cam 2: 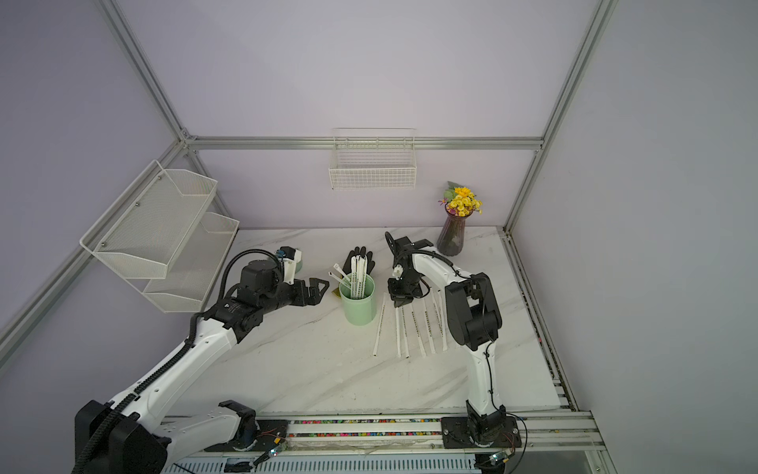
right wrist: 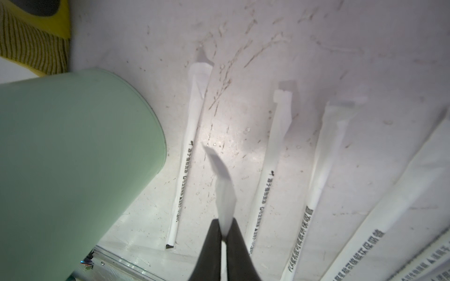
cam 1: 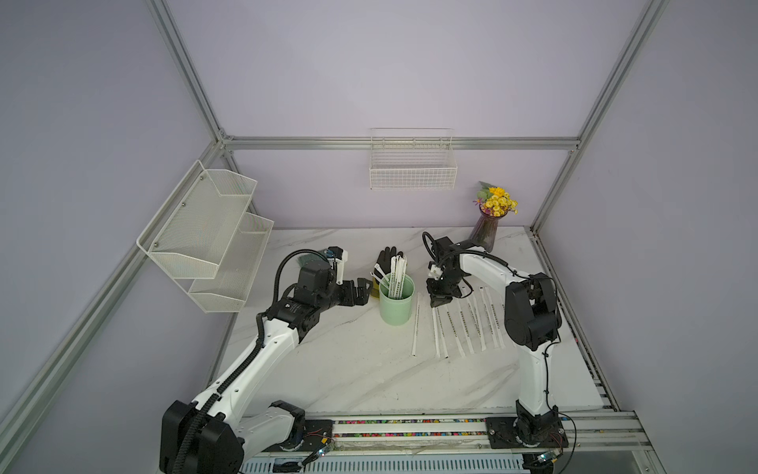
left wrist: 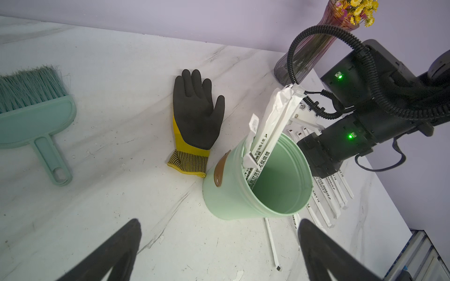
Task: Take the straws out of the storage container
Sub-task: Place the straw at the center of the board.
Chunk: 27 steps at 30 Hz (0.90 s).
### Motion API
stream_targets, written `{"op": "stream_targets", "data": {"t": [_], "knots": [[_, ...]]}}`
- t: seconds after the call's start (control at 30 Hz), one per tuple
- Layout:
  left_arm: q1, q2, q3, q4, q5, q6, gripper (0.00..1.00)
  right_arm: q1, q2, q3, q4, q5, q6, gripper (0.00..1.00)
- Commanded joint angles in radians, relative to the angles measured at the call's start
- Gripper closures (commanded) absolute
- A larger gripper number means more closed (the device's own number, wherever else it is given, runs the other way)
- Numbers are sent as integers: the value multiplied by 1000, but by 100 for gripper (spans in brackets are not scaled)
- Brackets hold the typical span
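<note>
The storage container [cam 1: 396, 301] [cam 2: 358, 301] [left wrist: 243, 194] [right wrist: 73, 158], a mint-green cup, stands upright mid-table with several straws [cam 1: 397, 273] [cam 2: 359, 271] [left wrist: 272, 121] sticking out of it. Several more straws [cam 1: 463, 328] [cam 2: 414, 328] [right wrist: 267, 170] lie in a row on the table to its right. My right gripper [cam 1: 439, 301] [cam 2: 402, 301] [right wrist: 224, 223] hangs low over the far end of that row, shut on one straw [right wrist: 222, 185] whose flat paper end pokes past the fingertips. My left gripper [cam 1: 363, 291] [cam 2: 318, 289] [left wrist: 220, 226] is open, just left of the cup, holding nothing.
A black and yellow glove [cam 1: 387, 258] [left wrist: 197, 114] lies behind the cup. A teal brush [left wrist: 31, 109] sits at the far left. A vase of flowers [cam 1: 486, 234] stands at the back right. A wire basket [cam 1: 412, 172] and mesh rack [cam 1: 209, 238] hang on the walls.
</note>
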Motion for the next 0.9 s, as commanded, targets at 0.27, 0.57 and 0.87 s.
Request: {"op": "stream_targets", "data": {"t": [0.27, 0.57, 0.87], "knots": [[-3, -6, 5, 25, 5, 0, 0, -1, 40, -27, 69, -19, 20, 87], [-3, -4, 2, 24, 5, 1, 0, -1, 36, -56, 89, -17, 30, 85], [-3, -8, 3, 23, 4, 0, 0, -1, -27, -80, 134, -12, 51, 83]]}}
